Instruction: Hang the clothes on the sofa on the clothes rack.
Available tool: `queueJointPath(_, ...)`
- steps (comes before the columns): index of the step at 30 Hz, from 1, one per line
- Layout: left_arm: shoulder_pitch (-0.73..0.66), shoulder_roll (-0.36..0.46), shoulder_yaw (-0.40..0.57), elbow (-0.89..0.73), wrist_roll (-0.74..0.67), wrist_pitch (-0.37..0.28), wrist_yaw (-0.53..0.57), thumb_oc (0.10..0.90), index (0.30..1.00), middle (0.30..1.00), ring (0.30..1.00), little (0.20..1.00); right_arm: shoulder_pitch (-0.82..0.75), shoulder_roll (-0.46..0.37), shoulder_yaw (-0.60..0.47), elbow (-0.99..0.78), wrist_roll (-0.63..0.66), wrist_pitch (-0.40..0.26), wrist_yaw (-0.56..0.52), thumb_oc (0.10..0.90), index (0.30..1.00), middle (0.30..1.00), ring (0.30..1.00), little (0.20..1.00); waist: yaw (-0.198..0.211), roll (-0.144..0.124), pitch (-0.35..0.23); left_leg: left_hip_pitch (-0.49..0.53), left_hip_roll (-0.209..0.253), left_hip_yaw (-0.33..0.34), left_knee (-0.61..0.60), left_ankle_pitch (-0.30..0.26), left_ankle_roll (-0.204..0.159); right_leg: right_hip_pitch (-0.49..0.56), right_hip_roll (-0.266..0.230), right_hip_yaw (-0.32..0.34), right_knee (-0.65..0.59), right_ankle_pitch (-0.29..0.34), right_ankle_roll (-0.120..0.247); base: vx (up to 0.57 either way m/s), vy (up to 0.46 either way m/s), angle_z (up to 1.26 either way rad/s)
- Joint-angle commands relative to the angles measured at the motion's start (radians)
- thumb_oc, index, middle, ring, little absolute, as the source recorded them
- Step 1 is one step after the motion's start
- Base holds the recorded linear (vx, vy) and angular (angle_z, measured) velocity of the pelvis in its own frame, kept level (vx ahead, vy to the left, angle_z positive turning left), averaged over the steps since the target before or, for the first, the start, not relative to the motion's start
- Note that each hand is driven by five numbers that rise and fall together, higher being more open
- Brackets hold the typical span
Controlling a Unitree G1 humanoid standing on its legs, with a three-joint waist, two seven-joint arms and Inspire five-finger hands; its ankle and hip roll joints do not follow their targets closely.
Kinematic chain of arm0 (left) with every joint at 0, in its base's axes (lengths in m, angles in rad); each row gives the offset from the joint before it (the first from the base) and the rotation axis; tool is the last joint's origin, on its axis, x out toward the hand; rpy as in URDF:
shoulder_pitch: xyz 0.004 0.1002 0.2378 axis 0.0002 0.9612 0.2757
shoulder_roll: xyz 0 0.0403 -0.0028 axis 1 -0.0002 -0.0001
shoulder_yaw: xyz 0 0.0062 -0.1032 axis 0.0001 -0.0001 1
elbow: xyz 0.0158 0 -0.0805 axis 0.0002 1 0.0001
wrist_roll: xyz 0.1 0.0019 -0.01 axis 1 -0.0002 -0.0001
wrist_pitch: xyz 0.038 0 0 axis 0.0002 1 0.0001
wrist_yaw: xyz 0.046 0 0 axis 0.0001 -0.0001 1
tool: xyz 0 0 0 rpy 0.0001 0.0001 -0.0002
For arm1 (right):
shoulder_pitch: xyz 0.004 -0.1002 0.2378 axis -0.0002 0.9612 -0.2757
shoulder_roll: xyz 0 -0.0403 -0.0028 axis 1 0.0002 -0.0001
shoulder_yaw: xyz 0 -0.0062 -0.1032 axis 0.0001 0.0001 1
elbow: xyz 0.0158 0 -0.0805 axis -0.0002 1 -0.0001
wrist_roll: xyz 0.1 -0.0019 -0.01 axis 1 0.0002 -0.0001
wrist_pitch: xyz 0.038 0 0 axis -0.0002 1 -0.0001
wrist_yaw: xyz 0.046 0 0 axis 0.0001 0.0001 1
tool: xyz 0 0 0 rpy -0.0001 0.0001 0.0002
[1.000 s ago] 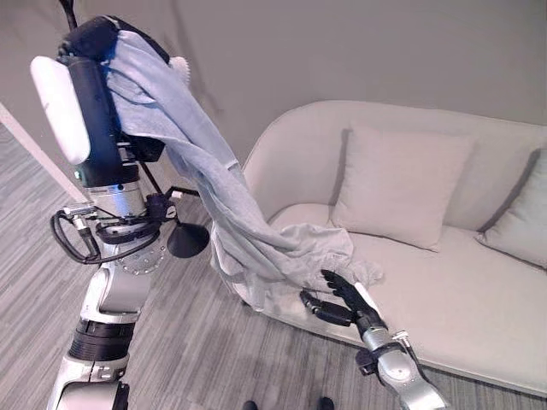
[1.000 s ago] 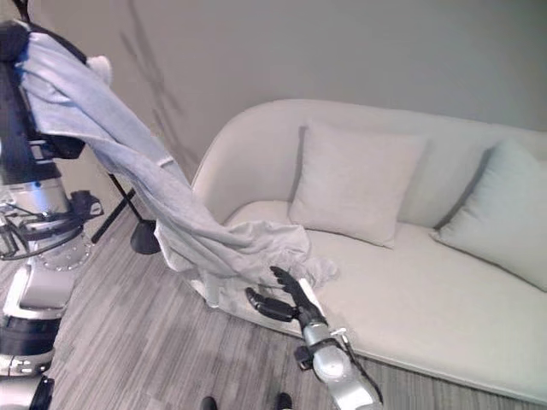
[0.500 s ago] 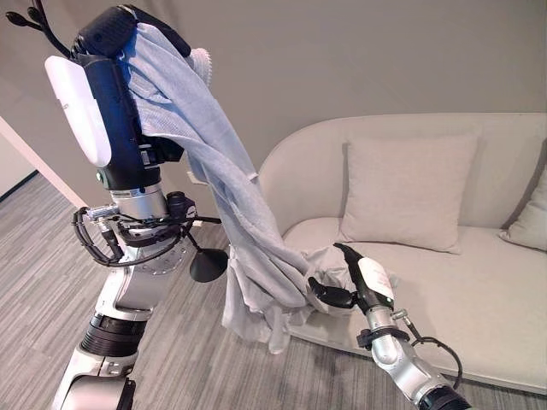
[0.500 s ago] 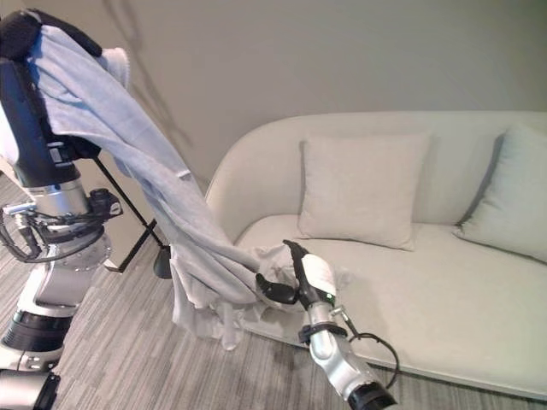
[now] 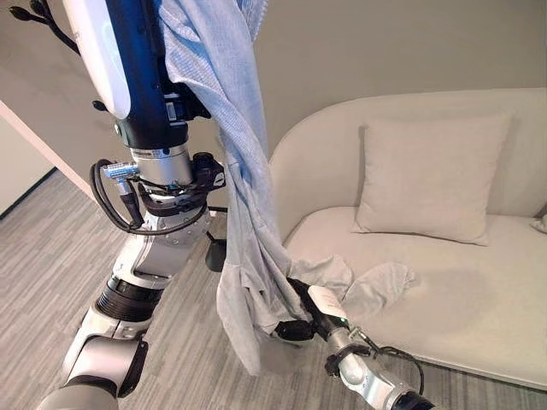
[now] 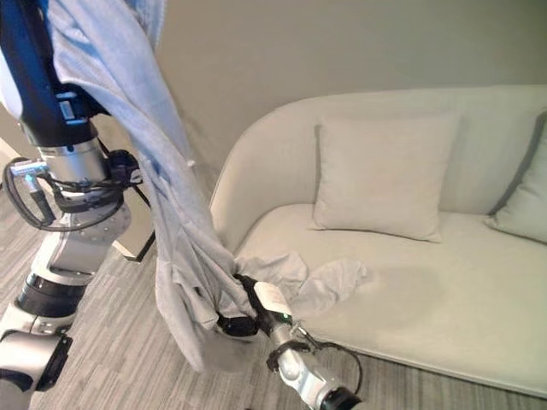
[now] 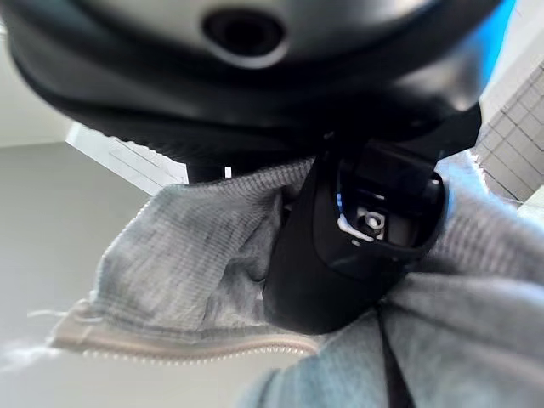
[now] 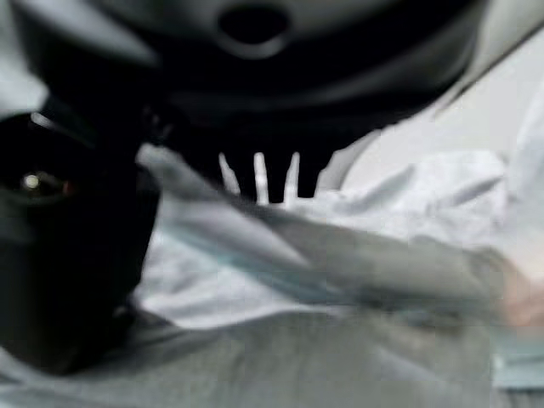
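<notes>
Light grey knit garment [image 5: 244,196]: hangs in a long twisted fall from high at upper left down to the front edge of the sofa; its lower part trails onto the seat cushion.

Left hand [image 7: 357,238]: raised high; its thumb is curled against the ribbed edge of the cloth, pinching it.

Right hand [image 5: 303,312]: low at the sofa's front edge, thumb and fingers open round a lower fold of the same garment.

Pale beige curved fabric sofa [image 5: 479,299]: stands against the grey wall.

Square beige cushion [image 5: 427,179]: leans on the sofa back.

Dark clothes rack [image 5: 38,21]: its hooked prongs show at upper left, beside the left arm.
</notes>
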Motion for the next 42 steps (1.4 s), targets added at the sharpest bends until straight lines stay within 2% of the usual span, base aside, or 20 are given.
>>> queueJointPath(1,-0.219,0.003,0.026,0.09,-0.016,-0.009,0.072,0.4,0.3,0.3,0.3,0.3,-0.134,0.11,0.007,0.016,-0.033,-0.062,-0.011,0.776,0.865,0.865,0.865,0.865,0.001,-0.078,-0.041,-0.038,-0.024,0.011,0.002,-0.057,-0.008,0.007,-0.064,0.094,0.009,-0.093,0.071,0.02,0.055,0.04)
queueJointPath(3,-0.252,-0.017,0.019,0.091,-0.021,-0.004,0.079,0.4,0.3,0.3,0.3,0.3,-0.149,0.148,0.018,0.08,-0.019,-0.047,-0.009,0.4,0.3,0.3,0.3,0.3,0.004,-0.06,-0.04,-0.041,-0.032,0.008,0.002,-0.056,-0.006,0.008,-0.07,0.094,0.009,-0.094,0.072,0.03,0.068,0.01)
queueJointPath(9,-0.299,-0.016,0.023,0.088,-0.003,0.019,0.101,0.4,0.3,0.3,0.3,0.3,-0.153,0.2,-0.003,0.142,0.036,-0.039,-0.027,0.4,0.3,0.3,0.3,0.3,0.011,-0.03,-0.042,-0.042,-0.047,-0.004,0.002,-0.057,-0.002,0.015,-0.084,0.083,0.009,-0.094,0.077,0.02,0.036,0.0)
queueJointPath(12,-0.298,0.006,0.033,0.08,0.013,0.03,0.111,0.4,0.3,0.3,0.3,0.3,-0.14,0.199,-0.017,0.148,0.043,-0.04,-0.038,0.4,0.3,0.3,0.3,0.3,0.009,-0.026,-0.047,-0.039,-0.052,-0.007,0.002,-0.06,0.0,0.021,-0.091,0.075,0.009,-0.093,0.081,0.02,0.027,0.0)
queueJointPath(18,-0.257,0.053,0.058,0.078,0.015,0.041,0.12,0.4,0.3,0.3,0.3,0.3,-0.096,0.184,-0.079,0.165,0.081,-0.039,-0.08,0.4,0.3,0.3,0.3,0.3,0.004,-0.041,-0.055,-0.031,-0.054,-0.004,0.002,-0.068,0.003,0.028,-0.091,0.075,0.009,-0.092,0.083,0.0,-0.005,0.02)
queueJointPath(23,-0.23,0.124,0.072,0.07,0.028,0.057,0.129,0.4,0.3,0.3,0.3,0.3,-0.05,0.145,-0.162,0.124,0.143,-0.05,-0.109,0.4,0.3,0.3,0.3,0.3,0.0,-0.07,-0.064,-0.022,-0.048,0.003,0.002,-0.072,0.003,0.03,-0.085,0.081,0.009,-0.09,0.085,0.0,-0.03,-0.01)
queueJointPath(27,-0.173,0.247,0.112,0.045,0.036,0.053,0.117,0.4,0.3,0.3,0.3,0.3,0.042,0.034,-0.3,-0.057,0.152,-0.06,-0.157,0.4,0.3,0.3,0.3,0.3,-0.013,-0.102,-0.075,-0.013,-0.036,0.013,0.002,-0.076,0.0,0.033,-0.079,0.09,0.009,-0.087,0.086,-0.01,-0.058,-0.03)
queueJointPath(30,-0.168,0.246,0.114,0.042,0.035,0.054,0.116,0.4,0.3,0.3,0.3,0.3,0.049,0.03,-0.3,-0.065,0.151,-0.056,-0.155,0.4,0.3,0.3,0.3,0.3,-0.012,-0.101,-0.076,-0.013,-0.036,0.014,0.002,-0.076,0.0,0.033,-0.079,0.091,0.009,-0.087,0.086,0.01,-0.022,0.0)
queueJointPath(31,-0.122,0.32,0.158,0.016,0.031,0.043,0.123,0.4,0.3,0.3,0.3,0.3,0.092,-0.042,-0.452,-0.152,0.146,-0.046,-0.235,0.4,0.3,0.3,0.3,0.3,-0.026,-0.121,-0.081,-0.002,-0.029,0.023,0.002,-0.086,0.0,0.036,-0.073,0.099,0.011,-0.091,0.088,0.01,-0.08,0.0)
queueJointPath(34,-0.092,0.362,0.179,0.003,0.029,0.029,0.118,0.4,0.3,0.3,0.3,0.3,0.13,-0.12,-0.566,-0.243,0.08,-0.007,-0.305,0.4,0.3,0.3,0.3,0.3,-0.028,-0.128,-0.092,0.0,-0.023,0.037,0.002,-0.085,0.001,0.028,-0.07,0.117,0.01,-0.082,0.09,0.0,-0.064,-0.12)
queueJointPath(35,-0.091,0.36,0.18,0.002,0.029,0.029,0.118,0.4,0.3,0.3,0.3,0.3,0.136,-0.121,-0.568,-0.249,0.077,-0.004,-0.305,0.4,0.3,0.3,0.3,0.3,-0.025,-0.127,-0.093,0.0,-0.023,0.038,0.002,-0.085,0.001,0.028,-0.07,0.118,0.01,-0.081,0.09,0.0,-0.052,-0.26)
queueJointPath(40,-0.04,0.369,0.221,-0.017,0.02,-0.001,0.114,0.4,0.3,0.3,0.3,0.3,0.149,-0.221,-0.746,-0.396,-0.07,0.071,-0.432,0.4,0.3,0.3,0.3,0.3,-0.035,-0.141,-0.108,0.005,-0.012,0.043,0.002,-0.09,0.001,0.029,-0.059,0.131,0.01,-0.085,0.087,-0.02,-0.06,-0.16)
queueJointPath(42,-0.026,0.364,0.235,-0.018,0.014,-0.003,0.12,0.4,0.3,0.3,0.3,0.3,0.134,-0.229,-0.777,-0.428,-0.086,0.08,-0.461,0.4,0.3,0.3,0.3,0.3,-0.035,-0.147,-0.11,0.006,-0.008,0.046,0.002,-0.091,0.002,0.027,-0.055,0.137,0.01,-0.085,0.086,-0.02,-0.041,-0.05)
